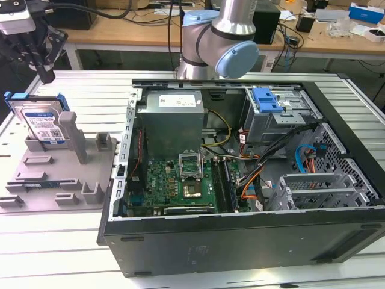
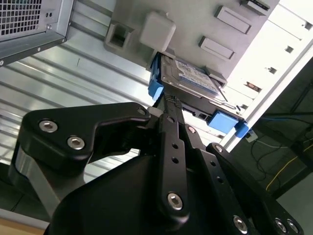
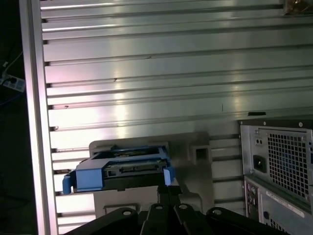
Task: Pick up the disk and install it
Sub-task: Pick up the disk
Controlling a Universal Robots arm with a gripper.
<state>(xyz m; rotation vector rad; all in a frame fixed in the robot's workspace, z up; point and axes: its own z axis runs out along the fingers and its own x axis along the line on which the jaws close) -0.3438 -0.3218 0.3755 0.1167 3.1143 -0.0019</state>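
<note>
PC case (image 1: pixel 240 241), side panel off, lay flat on slotted alu table (image 1: pixel 60 241). Inside: green motherboard (image 1: pixel 174 180), grey PSU box (image 1: pixel 174 120), drive cage (image 1: pixel 283 120) w/ bare blue latch (image 1: pixel 267 99) on top, orange + blue cables.

Grey fixture (image 1: pixel 60 180) sat beside the case, at exterior view's left. It held the disk (image 1: pixel 42 123) on edge in a slot, leaning slightly.

Disk (image 2: pixel 190 76): silver body, white-and-blue label, bright blue bracket round the edges; connector edge seen in first wrist view (image 3: pixel 120 171).

Gripper (image 1: pixel 47 77) hovered above disk, not touching it. Fingers drawn close together, nothing between them, in both wrist views (image 2: pixel 171 100) (image 3: pixel 167 188).
</note>
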